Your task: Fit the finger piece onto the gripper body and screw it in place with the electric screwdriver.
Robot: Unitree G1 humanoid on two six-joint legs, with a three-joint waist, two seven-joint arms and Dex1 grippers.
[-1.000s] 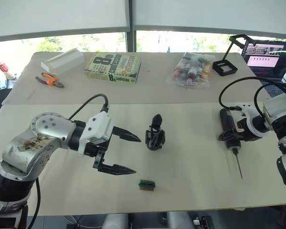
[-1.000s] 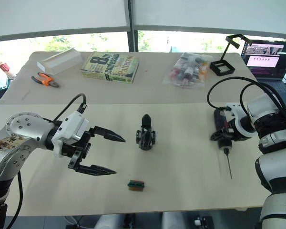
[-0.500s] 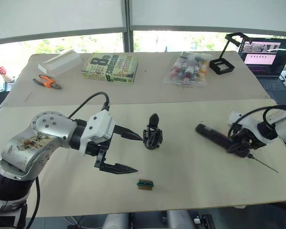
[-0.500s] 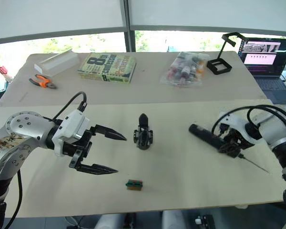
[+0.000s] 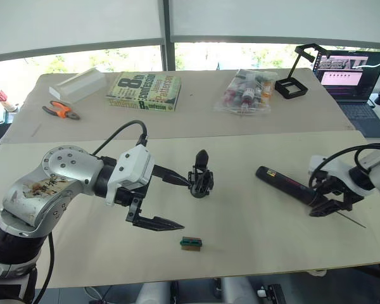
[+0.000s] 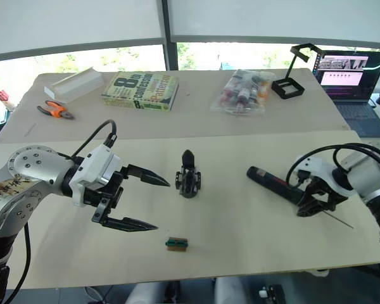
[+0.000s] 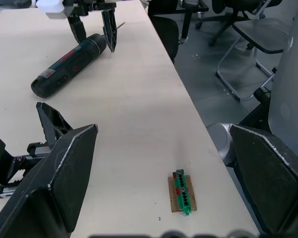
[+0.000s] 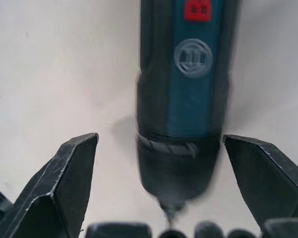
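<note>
The gripper body (image 5: 201, 178) stands upright mid-table with one pointed finger up. My left gripper (image 5: 185, 205) is open just to its left, the upper fingertip (image 5: 187, 183) close to its base. The electric screwdriver (image 5: 285, 185) lies flat on the table at the right, bit pointing right. My right gripper (image 5: 332, 206) is open and straddles the tool's bit end; in the right wrist view the fingers (image 8: 74, 163) stand clear of the screwdriver (image 8: 186, 89) on both sides. The finger piece is out of view.
A small green block (image 5: 191, 242) lies near the front edge, below the left gripper. On the far table are orange pliers (image 5: 60, 110), a white box (image 5: 82, 81), a book (image 5: 144, 92), a bag of bottles (image 5: 247, 88), a black stand (image 5: 291, 85) and a laptop (image 5: 351, 69).
The right gripper turned the screwdriver on the table so its bit points right and opened off it. The left gripper edged towards the gripper body.
</note>
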